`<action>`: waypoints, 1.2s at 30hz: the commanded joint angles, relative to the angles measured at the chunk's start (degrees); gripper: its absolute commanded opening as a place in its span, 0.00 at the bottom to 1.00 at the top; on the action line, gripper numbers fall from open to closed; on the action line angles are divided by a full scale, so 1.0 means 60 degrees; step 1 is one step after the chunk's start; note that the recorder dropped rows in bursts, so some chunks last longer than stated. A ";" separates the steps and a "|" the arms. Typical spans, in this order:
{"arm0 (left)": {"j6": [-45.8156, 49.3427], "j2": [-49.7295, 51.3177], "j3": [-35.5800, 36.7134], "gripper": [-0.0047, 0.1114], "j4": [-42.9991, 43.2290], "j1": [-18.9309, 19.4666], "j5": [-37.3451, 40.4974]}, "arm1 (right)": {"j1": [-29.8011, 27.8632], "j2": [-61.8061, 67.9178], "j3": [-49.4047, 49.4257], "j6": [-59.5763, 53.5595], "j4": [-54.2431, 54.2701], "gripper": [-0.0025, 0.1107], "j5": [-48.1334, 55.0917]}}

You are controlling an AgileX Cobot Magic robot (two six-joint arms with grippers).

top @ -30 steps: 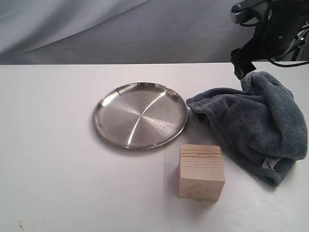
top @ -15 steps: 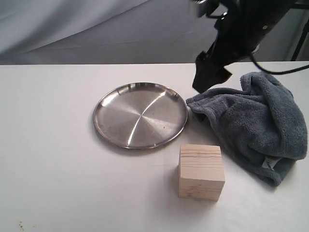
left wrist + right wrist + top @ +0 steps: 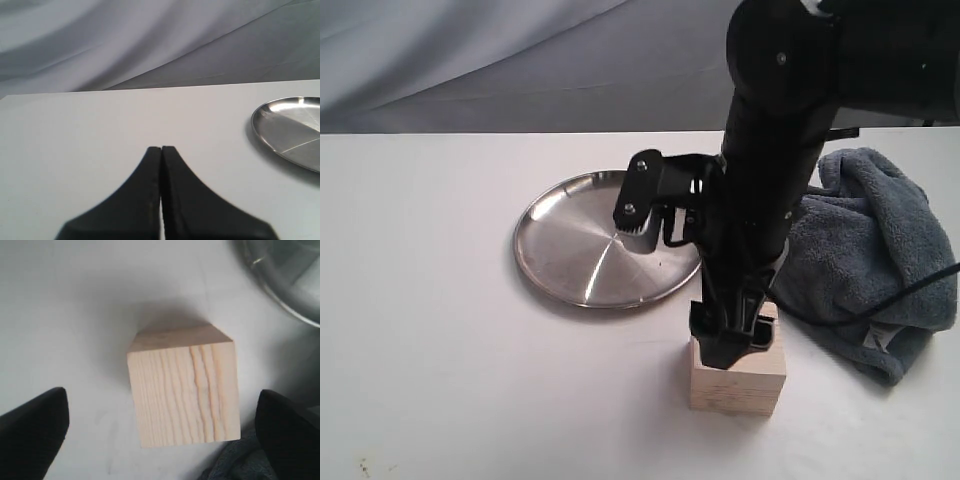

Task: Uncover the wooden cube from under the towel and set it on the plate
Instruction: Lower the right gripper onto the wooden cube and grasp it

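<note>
Exterior view: the wooden cube [image 3: 738,387] sits uncovered on the matte white table [image 3: 440,350], just off the near rim of the plate [image 3: 570,262] and just beside the towel [image 3: 880,260]. It is a pale, square-edged block with fine darker grain lines across its faces. The plate is a round, shallow dish of brushed steel with a low raised rim and bright streaks fanning out from its middle; nothing lies in it. The towel is a thick, plush blue-grey fleece bunched into a soft heap on the right, with a small white label showing at its lower fold. The glossy black right arm [image 3: 770,150] comes down from above and hides the cube's top. From the right wrist camera, the right gripper [image 3: 161,402] hangs over the block with its two dark fingers spread wide, one on each side and each apart from the wood, so nothing is grasped. The left wrist camera shows the left gripper [image 3: 161,150] over bare table, its smooth, tapering black fingers pressed flat together with nothing between them. Behind the table hangs a grey cloth [image 3: 520,60] in loose, soft folds.
</note>
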 commanded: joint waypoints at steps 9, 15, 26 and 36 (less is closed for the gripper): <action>0.0010 -0.0022 0.0048 0.04 -0.0080 0.0016 -0.0020 | -0.0064 0.0051 0.0459 -0.0628 -0.0304 0.95 -0.0289; 0.0010 -0.0022 0.0048 0.04 -0.0080 0.0016 -0.0020 | -0.0137 0.0587 0.0700 -0.0548 -0.0745 0.95 -0.0636; 0.0010 -0.0022 0.0048 0.04 -0.0080 0.0016 -0.0020 | -0.0137 0.1408 0.0700 -0.0708 -0.0855 0.95 -0.1096; 0.0010 -0.0022 0.0048 0.04 -0.0080 0.0016 -0.0020 | -0.0137 0.2173 0.0700 -0.0567 -0.0914 0.95 -0.1233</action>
